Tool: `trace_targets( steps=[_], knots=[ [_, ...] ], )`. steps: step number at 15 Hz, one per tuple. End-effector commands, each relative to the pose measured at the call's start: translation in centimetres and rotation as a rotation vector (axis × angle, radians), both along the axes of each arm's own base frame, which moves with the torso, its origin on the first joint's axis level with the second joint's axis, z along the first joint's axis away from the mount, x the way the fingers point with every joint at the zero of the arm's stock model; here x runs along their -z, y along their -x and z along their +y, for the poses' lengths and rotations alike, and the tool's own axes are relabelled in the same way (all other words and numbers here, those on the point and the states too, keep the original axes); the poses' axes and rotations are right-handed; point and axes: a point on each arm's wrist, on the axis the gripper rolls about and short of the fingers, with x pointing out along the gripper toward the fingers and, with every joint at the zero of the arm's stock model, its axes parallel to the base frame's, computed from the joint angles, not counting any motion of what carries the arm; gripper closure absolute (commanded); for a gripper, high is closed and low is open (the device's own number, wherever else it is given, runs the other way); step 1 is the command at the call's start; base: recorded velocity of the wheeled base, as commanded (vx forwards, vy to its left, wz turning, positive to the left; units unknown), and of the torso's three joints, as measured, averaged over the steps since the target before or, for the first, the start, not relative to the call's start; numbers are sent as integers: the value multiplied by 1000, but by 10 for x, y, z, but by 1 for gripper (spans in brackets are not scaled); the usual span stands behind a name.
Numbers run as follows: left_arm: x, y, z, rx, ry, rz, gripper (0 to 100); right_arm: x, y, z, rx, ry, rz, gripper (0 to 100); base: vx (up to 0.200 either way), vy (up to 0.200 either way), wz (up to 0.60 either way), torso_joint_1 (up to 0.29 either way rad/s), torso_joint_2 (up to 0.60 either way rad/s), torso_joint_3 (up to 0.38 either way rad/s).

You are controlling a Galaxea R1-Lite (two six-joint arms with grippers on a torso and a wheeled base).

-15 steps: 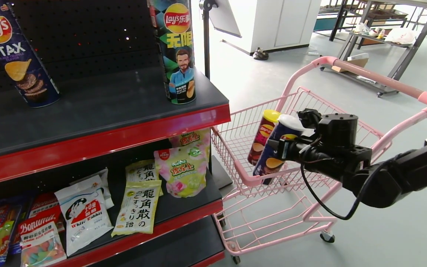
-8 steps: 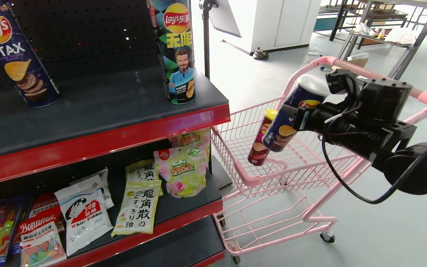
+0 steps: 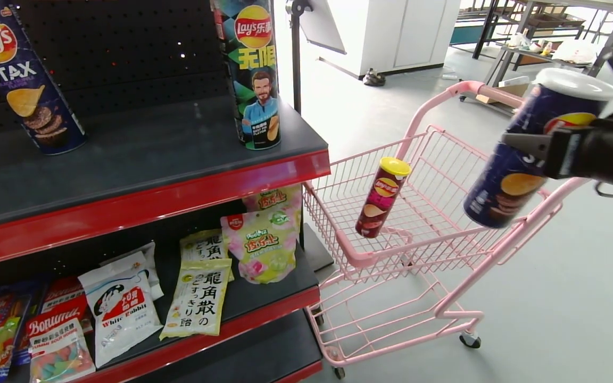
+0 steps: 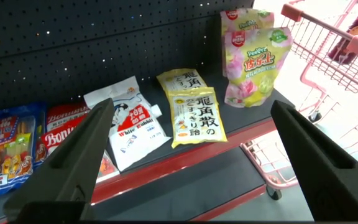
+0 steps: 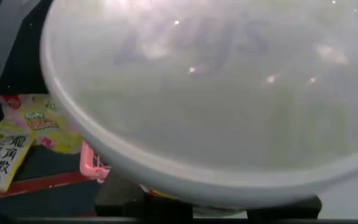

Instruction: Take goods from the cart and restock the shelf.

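Restocking looks partway done. The shelf fills the left half of the head view, and its top board carries two upright chip cans, one at upper left and one at upper centre, with bare board between them. The pink cart sits at centre right, close beside the shelf end.

The blue can hangs tilted at the right edge, above the cart's far side and clear of the basket. The right gripper is clamped around its upper half. In the right wrist view the can's white lid sits close against the lens. This can is not yet on the shelf.

One red can is left leaning in the basket, at centre. The left gripper has its jaws spread wide and holds nothing, facing the lower board's snack bags.

Likely obstacles on the way to the gap are the cart handle, the red shelf lip and the centre can.
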Motion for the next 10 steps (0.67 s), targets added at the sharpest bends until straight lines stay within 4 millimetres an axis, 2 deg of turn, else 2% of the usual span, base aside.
trace_targets(
  steps=[1, 2, 3, 5, 7, 10],
  knots=[
    [0, 0, 0, 1, 0, 1, 0, 26, 132, -38, 66, -9, -13, 100, 0, 0, 0, 0, 0, 0],
    [0, 0, 0, 1, 0, 1, 0, 29, 136, -40, 71, -9, -15, 100, 0, 0, 0, 0, 0, 0],
    [0, 0, 0, 1, -1, 1, 0, 64, 178, -52, 194, 5, 14, 100, 0, 0, 0, 0, 0, 0],
    [0, 0, 0, 1, -1, 1, 0, 87, 213, -55, 237, 15, 92, 100, 0, 0, 0, 0, 0, 0],
    [0, 0, 0, 1, -1, 1, 0, 101, 224, -55, 236, 33, 94, 100, 0, 0, 0, 0, 0, 0],
    [0, 0, 0, 1, -1, 1, 0, 104, 222, -55, 243, 38, 103, 100, 0, 0, 0, 0, 0, 0]
  ],
)
